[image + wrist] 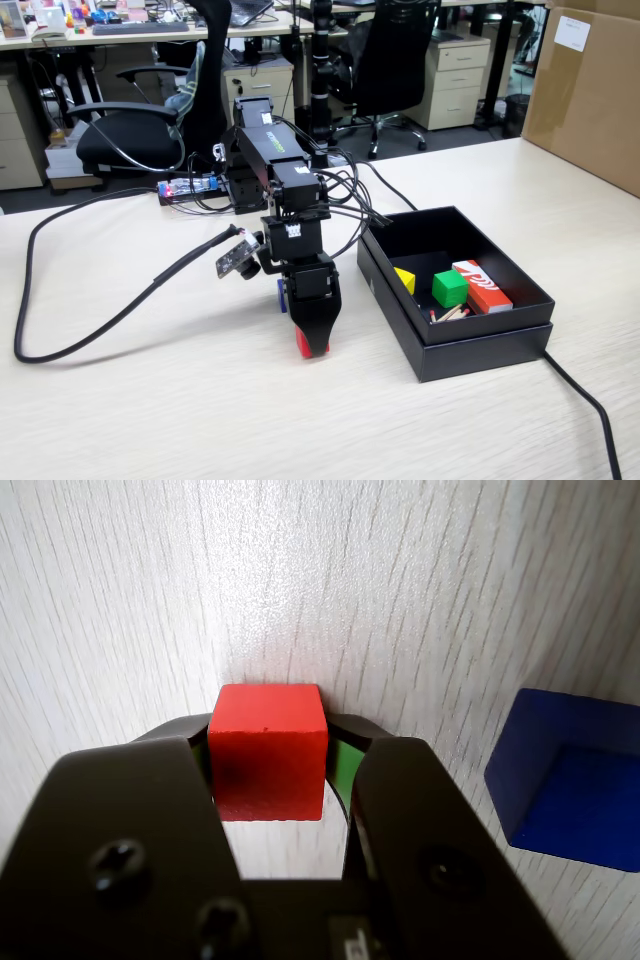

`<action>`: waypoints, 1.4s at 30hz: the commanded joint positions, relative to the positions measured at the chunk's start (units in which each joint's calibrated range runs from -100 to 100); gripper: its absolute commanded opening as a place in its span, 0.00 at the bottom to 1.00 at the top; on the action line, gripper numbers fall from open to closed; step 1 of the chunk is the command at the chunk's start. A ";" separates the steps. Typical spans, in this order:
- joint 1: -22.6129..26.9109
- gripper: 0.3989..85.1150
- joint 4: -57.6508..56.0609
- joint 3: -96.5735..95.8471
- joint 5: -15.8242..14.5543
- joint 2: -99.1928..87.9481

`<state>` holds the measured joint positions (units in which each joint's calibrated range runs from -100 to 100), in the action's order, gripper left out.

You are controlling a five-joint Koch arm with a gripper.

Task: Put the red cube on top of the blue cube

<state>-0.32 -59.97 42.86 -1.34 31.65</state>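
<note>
My gripper (pixel 268 770) is clamped on the red cube (pixel 267 750), one jaw pressed to each side face, so the block sits square between them with its top face clear. I hold it low by the sides because that leaves its underside free to meet another block. In the fixed view the red cube (pixel 311 343) hangs at the tip of my arm, right at the table (pixel 150 400); I cannot tell whether it still touches the wood. The blue cube (pixel 572 780) stands on the table just to the right in the wrist view, apart from my jaws. The fixed view shows only a sliver of it (pixel 282 295) behind my arm. Stacking is not yet done, so I judge the next need is height before moving across. The black box (pixel 455 330) with the green cube (pixel 449 288) sits well aside.
</note>
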 commanded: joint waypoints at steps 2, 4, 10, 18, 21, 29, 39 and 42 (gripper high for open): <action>0.00 0.01 0.92 1.84 -0.20 -4.63; 0.00 0.01 0.49 0.57 -0.54 -8.64; -0.05 0.01 0.14 -7.14 -1.56 -27.58; 0.10 0.01 0.14 -25.27 -2.25 -53.51; 0.24 0.01 0.14 -29.89 -2.49 -57.30; 0.44 0.01 0.31 -37.51 -3.03 -60.39; 0.34 0.01 2.91 -42.13 -3.17 -59.48; 0.29 0.01 3.86 -42.86 -3.22 -58.33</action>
<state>-0.02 -58.19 -1.78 -4.22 -24.66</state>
